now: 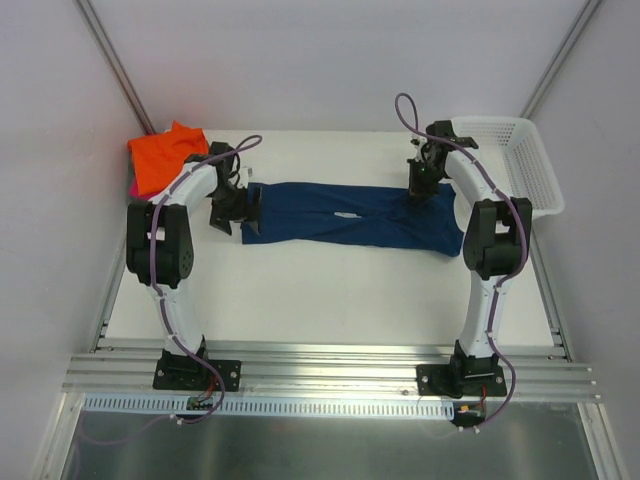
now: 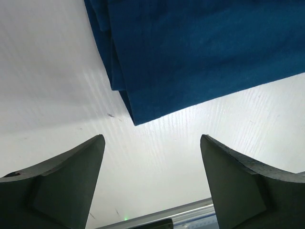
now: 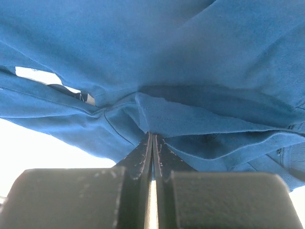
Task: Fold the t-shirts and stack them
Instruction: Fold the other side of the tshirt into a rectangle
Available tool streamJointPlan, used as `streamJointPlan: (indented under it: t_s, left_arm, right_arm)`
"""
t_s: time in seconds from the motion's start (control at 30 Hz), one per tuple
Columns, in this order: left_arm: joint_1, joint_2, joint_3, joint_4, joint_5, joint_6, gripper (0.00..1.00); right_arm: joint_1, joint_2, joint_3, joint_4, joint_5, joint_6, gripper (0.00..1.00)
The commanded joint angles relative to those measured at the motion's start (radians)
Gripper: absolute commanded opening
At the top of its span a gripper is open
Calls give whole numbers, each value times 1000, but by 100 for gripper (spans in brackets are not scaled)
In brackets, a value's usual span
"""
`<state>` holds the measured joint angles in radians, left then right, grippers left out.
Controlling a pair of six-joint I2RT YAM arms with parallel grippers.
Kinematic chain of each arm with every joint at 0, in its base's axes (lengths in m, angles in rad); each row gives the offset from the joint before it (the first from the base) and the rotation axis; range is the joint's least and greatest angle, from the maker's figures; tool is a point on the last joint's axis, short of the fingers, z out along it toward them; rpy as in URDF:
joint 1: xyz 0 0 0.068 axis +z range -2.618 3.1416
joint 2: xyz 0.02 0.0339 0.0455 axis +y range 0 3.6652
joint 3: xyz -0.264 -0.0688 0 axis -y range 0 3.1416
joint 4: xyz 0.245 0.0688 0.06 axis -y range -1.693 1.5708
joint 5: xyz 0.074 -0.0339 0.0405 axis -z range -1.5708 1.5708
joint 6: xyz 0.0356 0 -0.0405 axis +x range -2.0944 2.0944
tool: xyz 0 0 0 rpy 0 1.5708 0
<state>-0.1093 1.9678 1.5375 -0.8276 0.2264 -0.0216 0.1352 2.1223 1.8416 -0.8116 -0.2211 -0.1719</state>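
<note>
The navy blue t-shirt (image 1: pixel 345 215) lies as a long band across the white table (image 1: pixel 330 290). My left gripper (image 1: pixel 243 210) stands open at the band's left end. In the left wrist view its fingers (image 2: pixel 71 176) hold nothing, and the shirt's folded corner (image 2: pixel 200 52) lies just beyond them on the table; the left gripper (image 2: pixel 152 140) is apart from the cloth. My right gripper (image 1: pixel 420 188) is at the shirt's right end. Seen from the right wrist, the gripper (image 3: pixel 152 135) is shut, pinching a bunched fold of the navy shirt (image 3: pixel 143 47).
A folded bright orange t-shirt (image 1: pixel 165 155) lies at the back left corner, with a pink edge (image 1: pixel 133 187) showing under it. A white lattice basket (image 1: pixel 530 165) stands at the back right, beside the right arm. An aluminium rail (image 1: pixel 330 365) runs along the near table edge.
</note>
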Motion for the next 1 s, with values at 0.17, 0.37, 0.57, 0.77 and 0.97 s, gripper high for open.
streamJointPlan:
  t_s: [0.17,0.37,0.57,0.77,0.97]
  left_arm:
    - [5,-12,-31,-15,76,-35,82]
    - [5,81,44,-15,88,-29,77]
    - [5,164,111,-13,117,-24,70]
    - [5,157,105,-16,119,-20,7]
    - [14,51,85,-44,125,-9,0]
  right_arm:
    - [-5,-30,2,12,3,-3,0]
    - [-14,-45,-18,12,8,-3,0]
    - [-25,-68,-48,12,12,-6,0]
    - [-34,-71,-56,15,17,-8,0]
    - [-40,-71,-42,20,17,-6,0]
